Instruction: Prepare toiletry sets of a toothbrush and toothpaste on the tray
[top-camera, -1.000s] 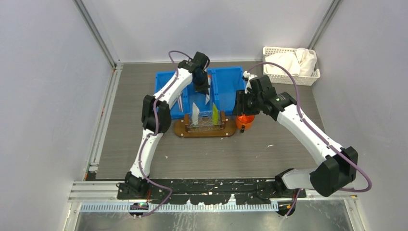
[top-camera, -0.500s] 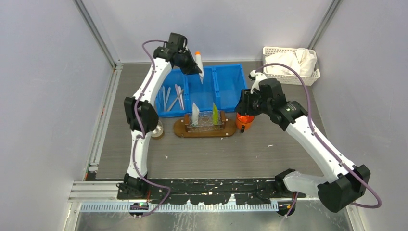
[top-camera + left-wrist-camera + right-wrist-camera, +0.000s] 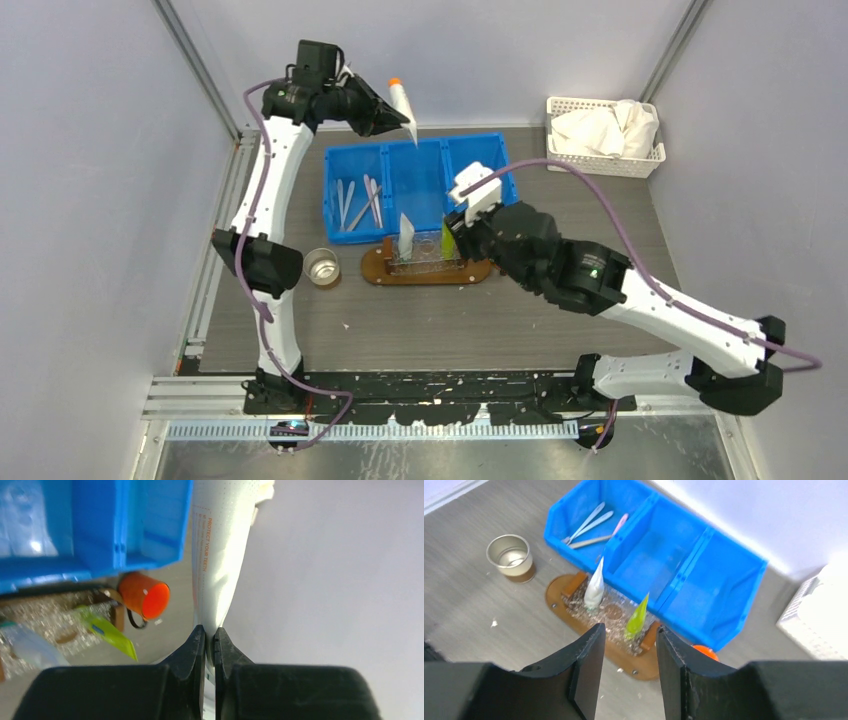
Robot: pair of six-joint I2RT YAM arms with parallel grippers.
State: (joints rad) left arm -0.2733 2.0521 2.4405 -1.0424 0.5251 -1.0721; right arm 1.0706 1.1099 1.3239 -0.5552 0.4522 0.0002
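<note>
**Grippers.** The left gripper (image 3: 210, 632) is pinched tight on the flat crimped end of the white tube with the orange cap (image 3: 220, 555). It holds this tube cap-up in the air, high above and behind the tray (image 3: 555, 594), touching nothing else. The right gripper (image 3: 628, 630) hangs over the tray with its jaws partly apart and nothing between them.

**Tray contents.** A clear rack (image 3: 613, 611) sits on the tray. Two tubes stand upright in it: a white tube (image 3: 594, 587) toward the tray's left end and a yellow-green tube (image 3: 636, 617) toward its right end. They are apart, with open rack between them. No toothbrush is visible on the tray.

**Other items.** The toothbrushes (image 3: 586, 527) lie loose in the blue bin (image 3: 704, 570), in the compartment behind the tray's left end. A metal cup (image 3: 511, 555) stands on the bench (image 3: 484, 615) beside the tray's left end. An orange cup (image 3: 704, 652) sits just off the tray's right end.

**Progress assessment.** The task appears under half done.
- Two tubes are placed, and the third is lifted but not yet set down.
- No toothbrush has been paired with a tube.
- What is left, in my judgement, is to seat the held tube in the rack and bring over one toothbrush per tube.
</note>
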